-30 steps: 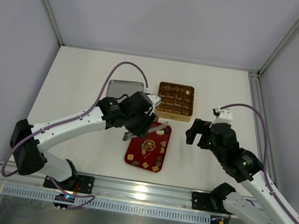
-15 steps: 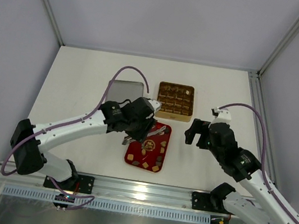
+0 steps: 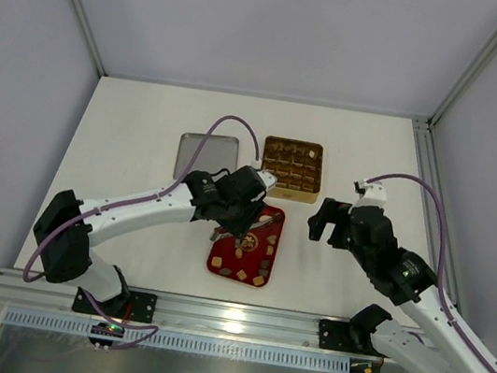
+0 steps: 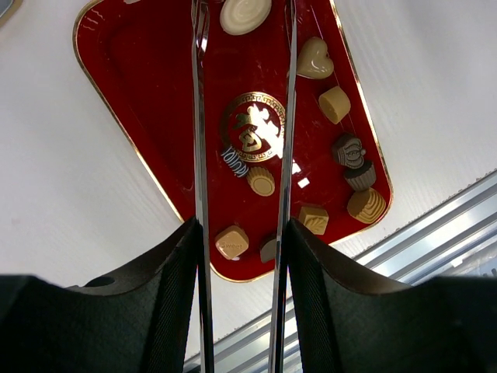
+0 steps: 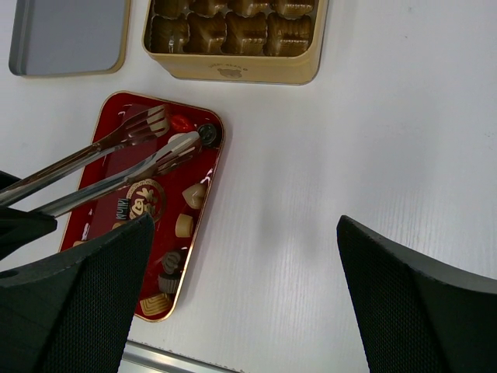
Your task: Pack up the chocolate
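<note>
left tool [image 4: 242, 233] clamped on tongs [image 4: 199, 155], now moved over red tray [image 4: 140, 93], tips at cream chocolate [image 4: 245, 13] | right tool [image 3: 328, 223] apart | pick likely next

On the tray [image 4: 147, 93] lies the chocolate [image 4: 261, 181]; behind it the tin [image 3: 286, 193], the lid [image 3: 206, 153] to its left

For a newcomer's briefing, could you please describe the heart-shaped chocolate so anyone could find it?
Find the red tray on the arms' side of the gold tin. Along its right-hand edge, the heart-shaped chocolate is pale tan, the only heart, beside a plain tan piece.
</note>
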Controlling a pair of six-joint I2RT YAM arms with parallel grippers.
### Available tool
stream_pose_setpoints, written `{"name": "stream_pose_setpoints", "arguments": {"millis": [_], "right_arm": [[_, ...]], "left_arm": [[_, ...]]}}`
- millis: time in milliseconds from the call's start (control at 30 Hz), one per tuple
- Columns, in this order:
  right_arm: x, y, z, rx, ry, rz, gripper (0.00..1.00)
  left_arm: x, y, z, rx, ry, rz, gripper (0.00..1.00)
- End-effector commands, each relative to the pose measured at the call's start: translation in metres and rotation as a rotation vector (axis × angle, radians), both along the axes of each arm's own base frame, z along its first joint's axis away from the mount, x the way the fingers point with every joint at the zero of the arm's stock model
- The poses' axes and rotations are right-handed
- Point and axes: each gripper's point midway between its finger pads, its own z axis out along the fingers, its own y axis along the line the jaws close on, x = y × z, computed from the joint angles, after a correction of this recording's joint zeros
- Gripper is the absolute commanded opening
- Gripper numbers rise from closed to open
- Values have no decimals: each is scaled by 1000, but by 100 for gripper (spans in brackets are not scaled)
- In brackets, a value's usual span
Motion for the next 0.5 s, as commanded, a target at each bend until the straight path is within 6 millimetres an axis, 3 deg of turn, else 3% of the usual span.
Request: {"name": "stream_pose_setpoints", "arguments": {"millis": [0, 467], "right_arm": [[1, -2, 5, 14, -22, -18, 100], [0, -3, 3, 16, -20, -19, 100]], "left_arm": [[11, -13, 4, -39, -50, -19, 47], [5, -14, -4, -38, -16, -29, 42]]}}
